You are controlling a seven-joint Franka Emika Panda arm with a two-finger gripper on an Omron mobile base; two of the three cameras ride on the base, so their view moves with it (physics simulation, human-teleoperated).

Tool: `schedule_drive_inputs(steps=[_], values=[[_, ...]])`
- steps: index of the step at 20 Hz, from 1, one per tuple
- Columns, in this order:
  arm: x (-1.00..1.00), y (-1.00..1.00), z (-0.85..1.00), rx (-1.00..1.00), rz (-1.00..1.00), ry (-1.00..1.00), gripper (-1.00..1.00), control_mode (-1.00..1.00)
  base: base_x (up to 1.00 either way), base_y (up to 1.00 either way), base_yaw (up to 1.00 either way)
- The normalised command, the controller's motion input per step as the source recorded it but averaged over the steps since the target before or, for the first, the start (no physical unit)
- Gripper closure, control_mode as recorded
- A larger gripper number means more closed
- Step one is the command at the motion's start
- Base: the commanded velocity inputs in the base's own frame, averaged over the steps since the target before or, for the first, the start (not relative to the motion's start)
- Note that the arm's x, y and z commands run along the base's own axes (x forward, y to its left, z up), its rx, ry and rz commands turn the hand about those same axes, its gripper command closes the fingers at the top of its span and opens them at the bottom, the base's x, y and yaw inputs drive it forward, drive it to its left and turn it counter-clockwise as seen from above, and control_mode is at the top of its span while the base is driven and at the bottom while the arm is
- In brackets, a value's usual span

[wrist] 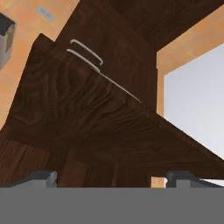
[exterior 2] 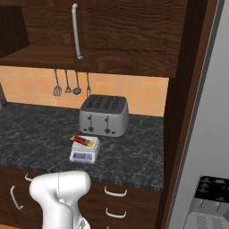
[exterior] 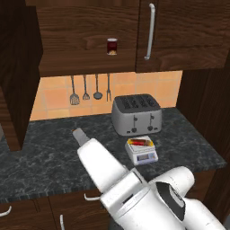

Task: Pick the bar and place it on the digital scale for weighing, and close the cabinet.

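Note:
The yellow and red bar (exterior: 138, 143) lies flat on the white digital scale (exterior: 142, 152), on the counter in front of the toaster; from the right base view the bar (exterior 2: 83, 141) rests on the scale (exterior 2: 85, 151) too. The dark brown cabinet (exterior: 90, 36) hangs above. Its left door (exterior: 18, 72) stands swung out, while the right door with a long silver handle (exterior: 150, 31) is flat. My gripper (wrist: 112, 177) is open with nothing between its fingertips (wrist: 41, 176). It looks up at the cabinet's dark wood (wrist: 87, 113).
A short dark red jar (exterior: 112, 46) stands on the open cabinet's shelf. A grey four-slot toaster (exterior: 137, 114) sits behind the scale. Utensils (exterior: 85, 90) hang on the tiled wall. Drawers with curved handles (exterior 2: 115, 192) lie under the counter, and a tall grey fridge (exterior 2: 205, 134) stands at right.

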Motion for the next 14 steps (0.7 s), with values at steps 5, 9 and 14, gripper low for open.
schedule_drive_inputs(steps=[5,9,14], values=[[-0.74,0.97,0.0,0.02,0.0,-0.02,-1.0,-1.0,0.0,0.0,0.0],[-0.35,0.9,0.0,0.03,0.0,0.0,-1.0,-1.0,0.0,0.0,0.0],[0.55,0.9,-0.29,0.04,0.0,0.18,-1.0,-1.0,0.0,0.0,0.0]])
